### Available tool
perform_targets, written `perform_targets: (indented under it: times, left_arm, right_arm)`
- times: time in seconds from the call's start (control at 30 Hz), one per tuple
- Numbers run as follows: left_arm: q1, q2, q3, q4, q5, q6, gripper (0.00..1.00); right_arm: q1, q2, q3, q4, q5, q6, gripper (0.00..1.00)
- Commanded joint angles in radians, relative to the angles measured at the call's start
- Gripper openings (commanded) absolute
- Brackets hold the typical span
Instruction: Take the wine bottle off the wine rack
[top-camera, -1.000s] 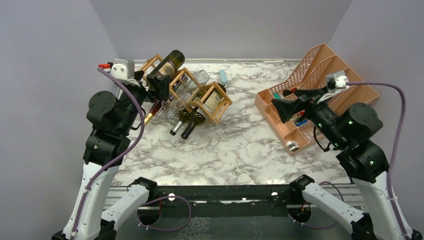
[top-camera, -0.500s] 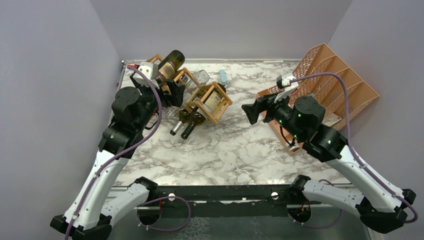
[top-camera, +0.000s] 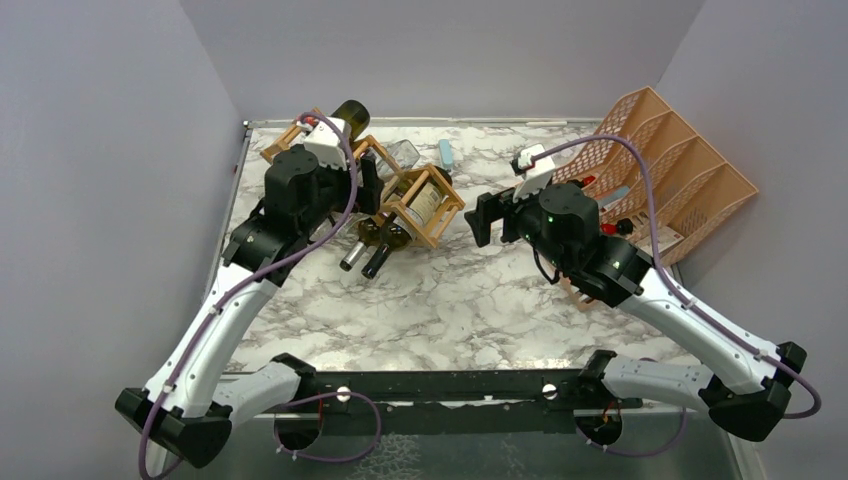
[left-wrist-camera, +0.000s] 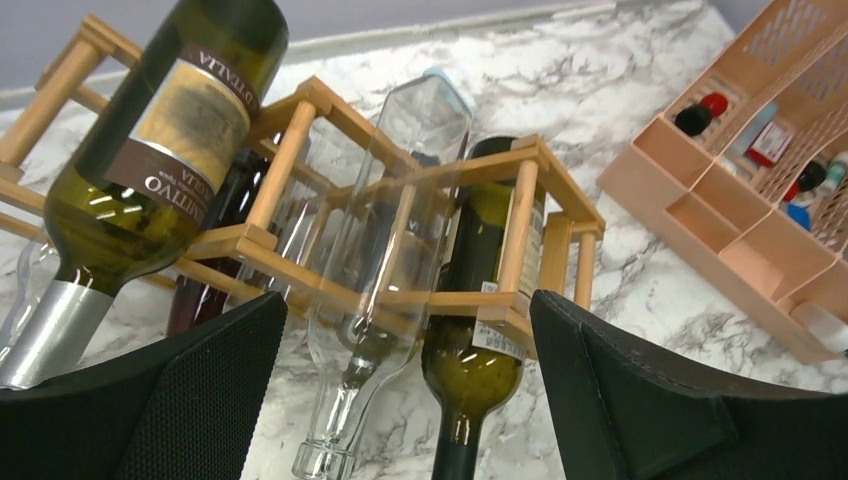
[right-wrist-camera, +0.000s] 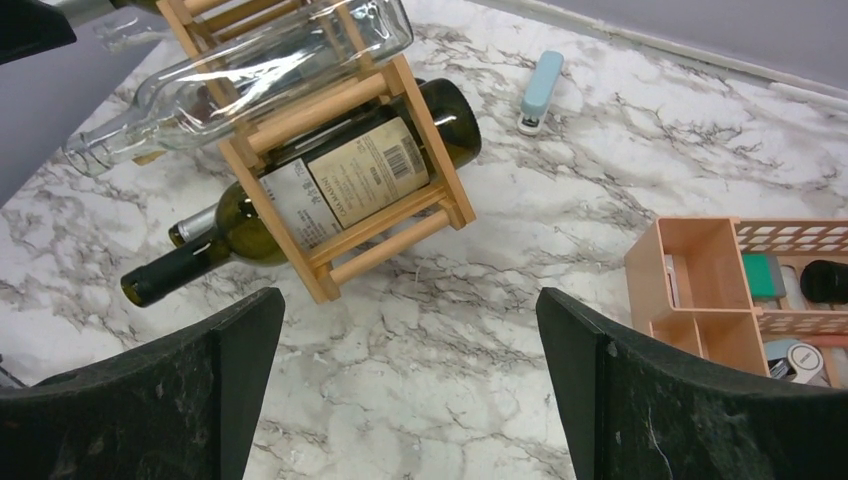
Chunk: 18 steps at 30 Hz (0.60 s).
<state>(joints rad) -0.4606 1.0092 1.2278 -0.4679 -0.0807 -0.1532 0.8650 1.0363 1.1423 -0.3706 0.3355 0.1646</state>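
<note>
The tan wooden wine rack (top-camera: 437, 225) lies tilted at the back left of the marble table. It holds a dark green labelled wine bottle (top-camera: 380, 258), a clear glass bottle (top-camera: 400, 155) and a labelled bottle on top (top-camera: 348, 113). My left gripper (top-camera: 370, 185) is open above the rack. In the left wrist view the green bottle (left-wrist-camera: 480, 350) and clear bottle (left-wrist-camera: 400, 200) lie between its fingers, below them, in the rack (left-wrist-camera: 283, 160). My right gripper (top-camera: 485, 218) is open and empty, just right of the rack (right-wrist-camera: 330, 100) and the green bottle (right-wrist-camera: 345, 185).
A peach mesh file organizer (top-camera: 690, 170) with small items stands at the right; it also shows in the right wrist view (right-wrist-camera: 710, 290). A light blue stapler (top-camera: 446, 153) lies behind the rack. A grey wall runs close behind the rack.
My left arm moved down and right, bringing its open gripper over the rack. My right arm swung left from the organizer to just right of the rack. The bottles have not moved.
</note>
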Motion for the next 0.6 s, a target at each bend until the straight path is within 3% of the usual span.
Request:
perform_targets:
  times: [0.0, 0.2, 0.37, 0.57]
  left_arm:
    - [-0.007, 0.027, 0.066, -0.107, -0.020, 0.033, 0.99]
    - [0.032, 0.079, 0.140, -0.189, 0.035, 0.078, 0.99]
    - [0.223, 0.124, 0.180, -0.235, 0.192, 0.094, 0.99]
    - [0.252, 0.166, 0.197, -0.234, 0.217, 0.096, 0.99]
  right_arm:
    - [0.010, 0.013, 0.042, -0.034, 0.015, -0.014, 0.99]
    - [0.011, 0.019, 0.020, -0.026, -0.014, -0.043, 0.99]
    - [0.012, 0.031, 0.012, -0.036, -0.051, -0.045, 0.99]
    - [0.012, 0.030, -0.014, -0.040, -0.074, -0.044, 0.99]
